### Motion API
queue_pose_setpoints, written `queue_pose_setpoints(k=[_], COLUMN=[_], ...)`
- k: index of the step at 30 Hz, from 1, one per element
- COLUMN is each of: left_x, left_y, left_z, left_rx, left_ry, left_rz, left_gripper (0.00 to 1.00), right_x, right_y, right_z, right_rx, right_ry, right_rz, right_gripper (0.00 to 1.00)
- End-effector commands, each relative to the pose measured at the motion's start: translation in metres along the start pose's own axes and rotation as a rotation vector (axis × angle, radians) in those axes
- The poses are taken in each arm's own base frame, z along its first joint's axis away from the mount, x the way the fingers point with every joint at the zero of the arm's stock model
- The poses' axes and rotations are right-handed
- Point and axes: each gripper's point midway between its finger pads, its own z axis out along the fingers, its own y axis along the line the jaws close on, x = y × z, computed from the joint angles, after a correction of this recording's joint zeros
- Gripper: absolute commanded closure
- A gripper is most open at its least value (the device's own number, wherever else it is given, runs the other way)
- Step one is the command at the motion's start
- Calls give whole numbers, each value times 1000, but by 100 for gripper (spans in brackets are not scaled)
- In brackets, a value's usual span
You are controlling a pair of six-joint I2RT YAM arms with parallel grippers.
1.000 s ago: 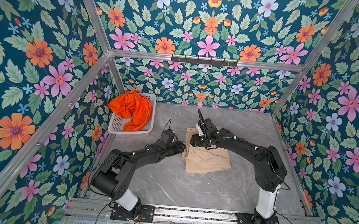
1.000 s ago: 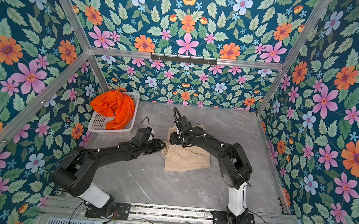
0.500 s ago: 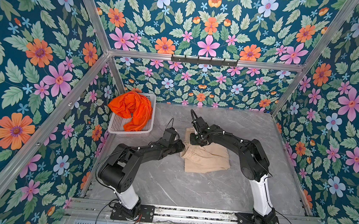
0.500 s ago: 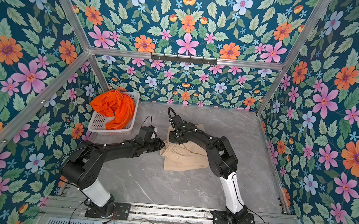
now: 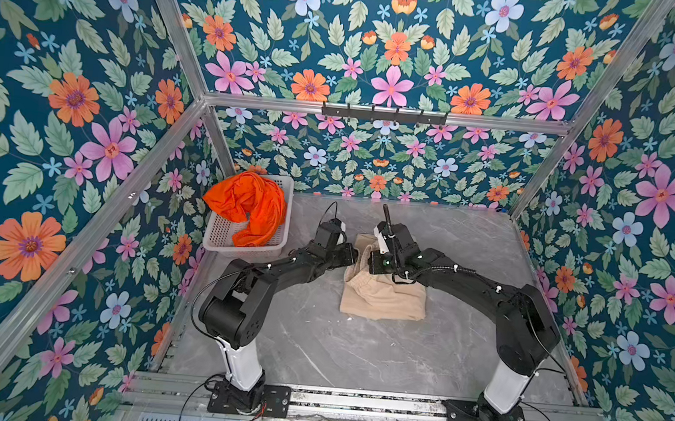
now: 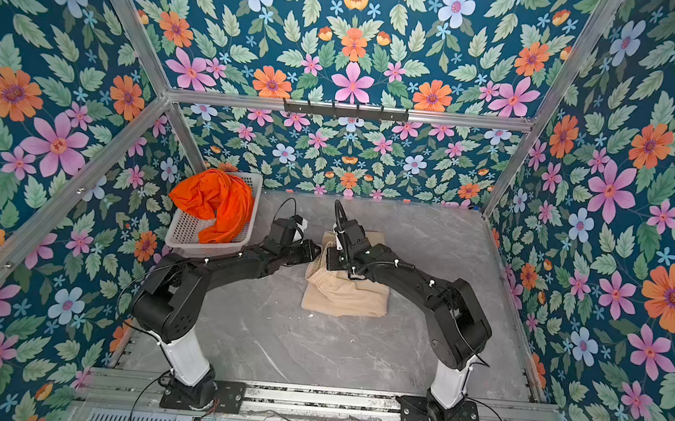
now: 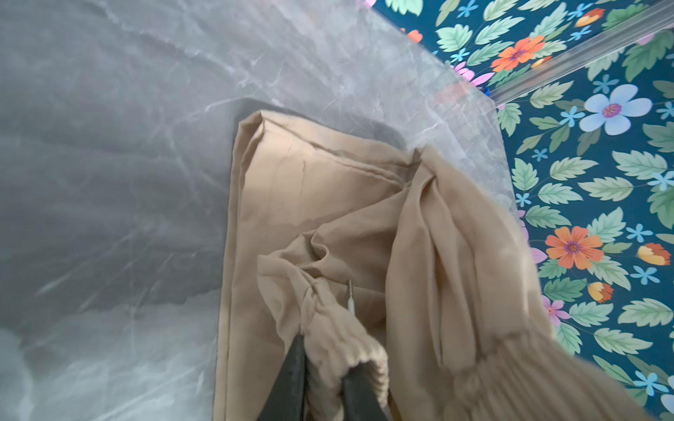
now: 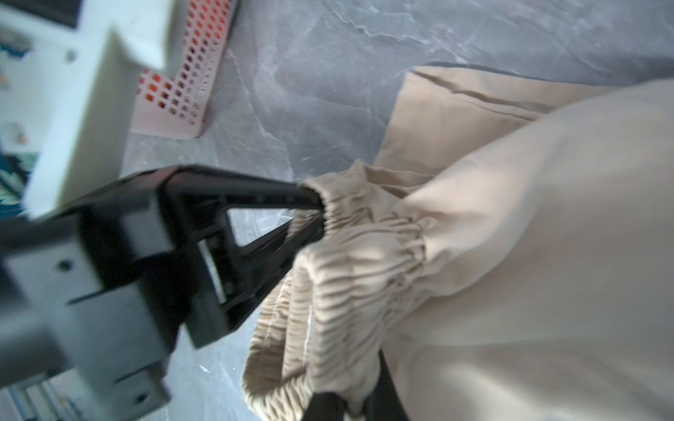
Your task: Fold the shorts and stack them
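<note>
Left gripper (image 8: 316,215) clamped on beige shorts (image 5: 386,303) waistband; right gripper (image 8: 359,399) pinched shut on it alongside | beige shorts mid-table, orange shorts (image 5: 248,208) in basket (image 5: 240,249) at 10 o'clock | risk: closely spaced grips may bunch the fold; elastic could slip out.

Left pincer (image 7: 322,364), right pincer (image 8: 359,395) (the 2 clamped), nearly tip-to-tip

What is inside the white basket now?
The orange shorts, bunched and draped over the basket rim. Part of its floor shows bare; anything beneath the cloth is covered.
</note>
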Motion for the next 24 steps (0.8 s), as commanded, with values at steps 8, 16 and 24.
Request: queue_pose_setpoints(k=[8, 16, 24], left_x=[5, 5, -30], left_y=[-8, 35, 49], left_z=[36, 43, -28], left_rx=[107, 8, -92], left_ry=[52, 68, -43], left_rz=[47, 1, 13], left_gripper=[76, 53, 43], right_x=[-4, 7, -28], right_y=[4, -6, 11], right_z=[35, 71, 24], right_rx=[-70, -71, -164], right_ry=[46, 119, -3], right_rz=[2, 82, 64], right_gripper=[91, 72, 46])
